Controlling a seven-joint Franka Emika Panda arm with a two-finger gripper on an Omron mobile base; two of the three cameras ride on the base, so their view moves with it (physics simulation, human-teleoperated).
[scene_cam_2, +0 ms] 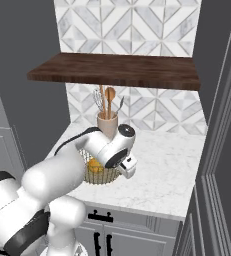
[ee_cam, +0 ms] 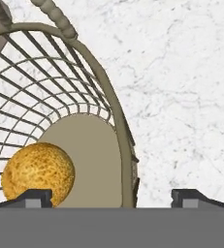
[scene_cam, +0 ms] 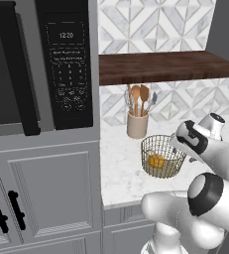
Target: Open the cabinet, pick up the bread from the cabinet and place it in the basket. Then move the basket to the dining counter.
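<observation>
I read the gripper (ee_cam: 111, 196) as spread wide, holding nothing: one fingertip (ee_cam: 33, 197) sits inside the basket (ee_cam: 111, 104), the other outside over the marble counter (ee_cam: 181, 87), so the jaws straddle the basket's rim. The bread (ee_cam: 38, 178) lies on the basket floor, just beside the inner fingertip. In the left base view, the basket (scene_cam: 161, 158) stands on the counter near the utensil cup (scene_cam: 137, 124), below a wooden shelf (scene_cam: 165, 67).
</observation>
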